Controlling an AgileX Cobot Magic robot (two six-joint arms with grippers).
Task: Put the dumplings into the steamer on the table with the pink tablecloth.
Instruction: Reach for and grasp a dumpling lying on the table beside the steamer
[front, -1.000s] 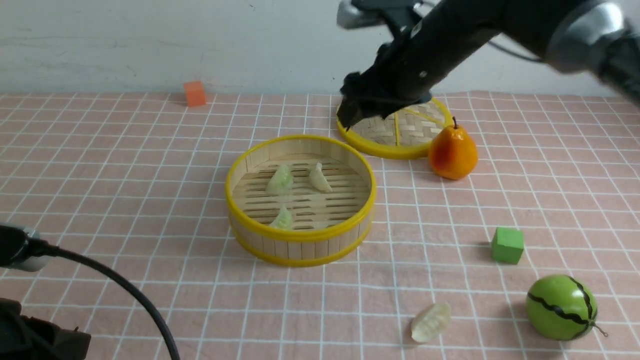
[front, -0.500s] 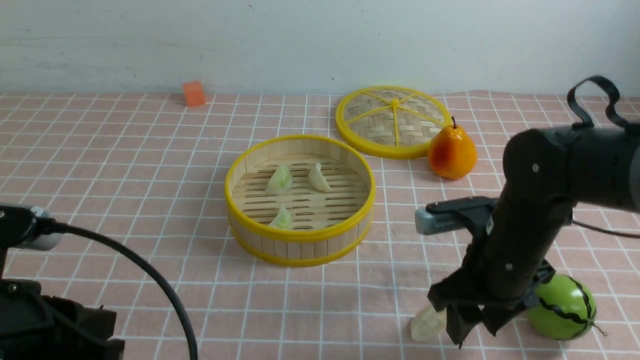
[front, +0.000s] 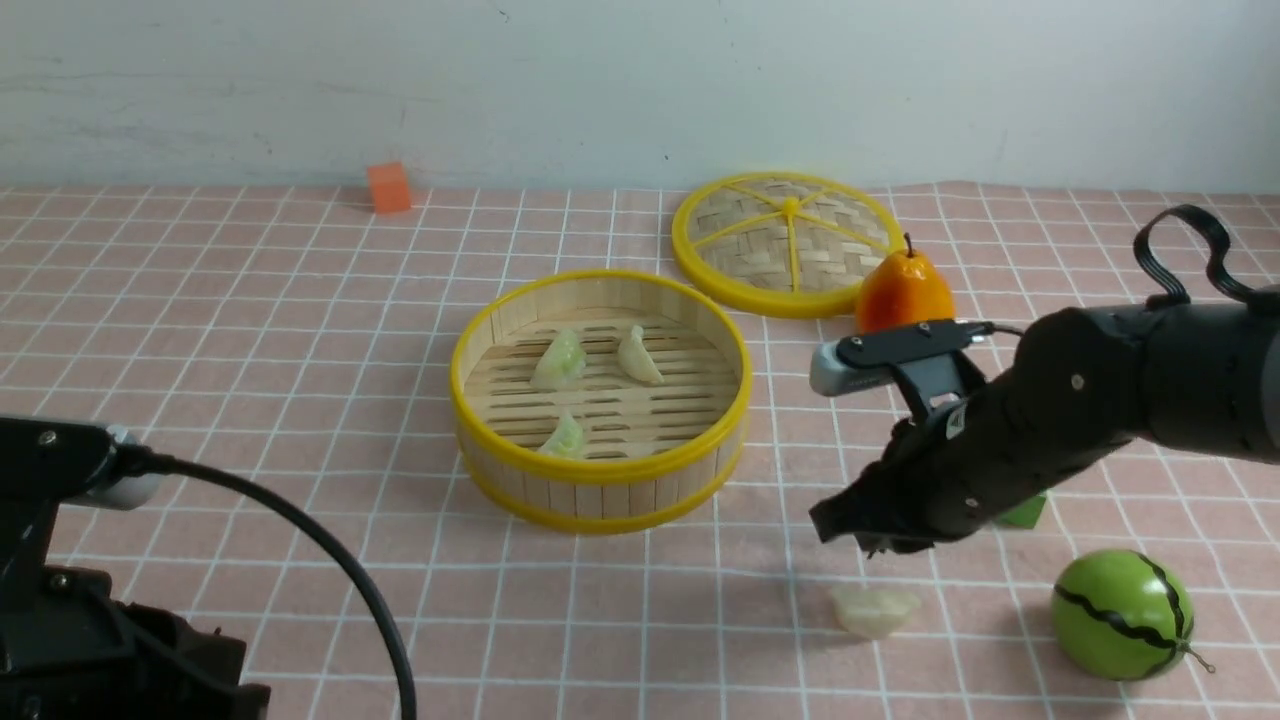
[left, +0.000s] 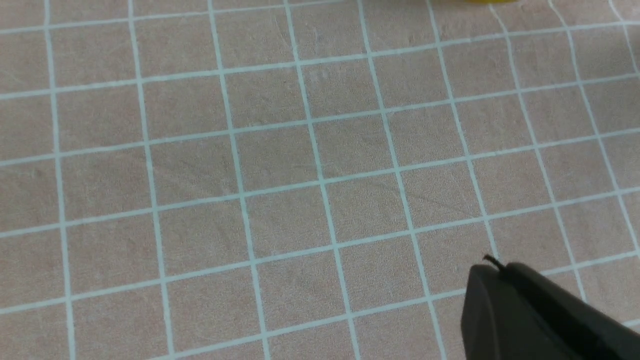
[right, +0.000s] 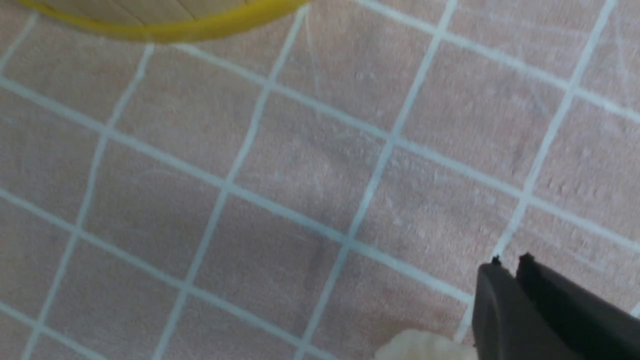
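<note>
The steamer (front: 600, 480) stands mid-table on the pink tablecloth (front: 250, 380). It holds three dumplings: a green one (front: 560, 358), a whitish one (front: 638, 355) and a green one (front: 566, 437). The fourth, whitish dumpling (front: 875, 610) lies on the cloth at the front right. It also shows at the edge of the right wrist view (right: 425, 347). My right gripper (front: 845, 528) hovers just above and behind it, shut and empty (right: 510, 262). My left gripper (left: 492, 265) is shut and empty over bare cloth at the front left.
The flat woven yellow-rimmed lid (front: 790, 243) lies behind the steamer, with an orange pear (front: 905, 290) beside it. A green cube (front: 1028, 512) is mostly hidden behind my right arm. A toy watermelon (front: 1122, 615) sits front right. An orange cube (front: 389, 187) sits far back left.
My right arm swung from over the lid down to the loose dumpling, then rose a little. That dumpling shifted slightly and now lies flat. My left arm barely moved.
</note>
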